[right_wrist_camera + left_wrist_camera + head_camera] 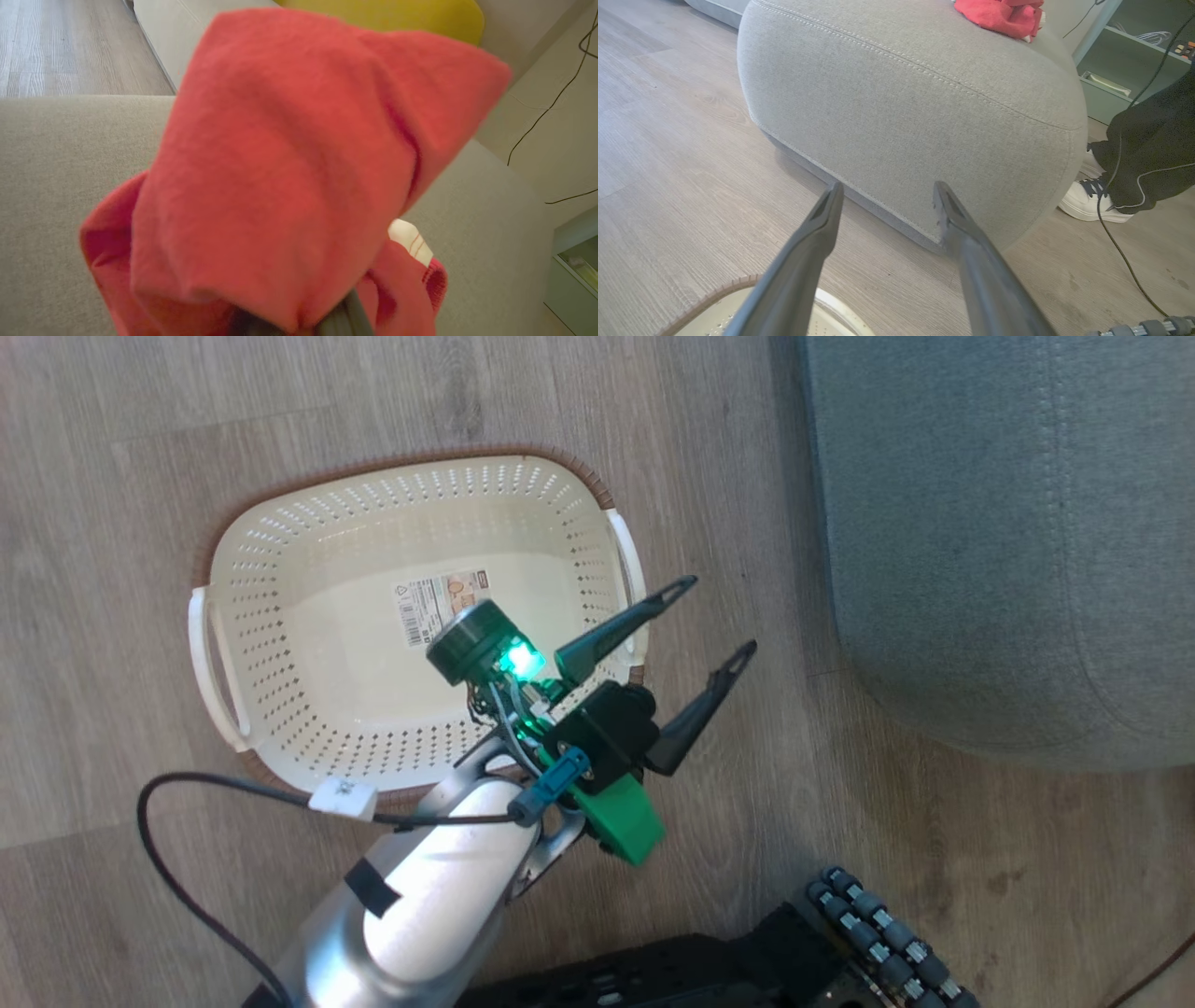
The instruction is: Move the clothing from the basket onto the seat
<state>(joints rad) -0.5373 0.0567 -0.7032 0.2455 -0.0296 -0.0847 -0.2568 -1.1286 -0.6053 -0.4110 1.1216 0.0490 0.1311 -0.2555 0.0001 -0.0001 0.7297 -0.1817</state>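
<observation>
The cream basket stands on the floor with only a paper label on its bottom. Just past the basket's right rim, my left gripper hangs open with nothing between its fingers, pointing toward the grey-green seat. In the left wrist view the same gripper faces the seat's rounded side, and red clothing lies on the seat's top. In the right wrist view, red clothing drapes over my right gripper's dark fingers, which are shut on it above the seat. The fingertips are hidden under the fabric.
A person's white shoe and dark trouser leg stand beside the seat's far corner, with a thin cable trailing over the floor. A yellow cushion sits at the seat's back. My wheeled base is at the lower right.
</observation>
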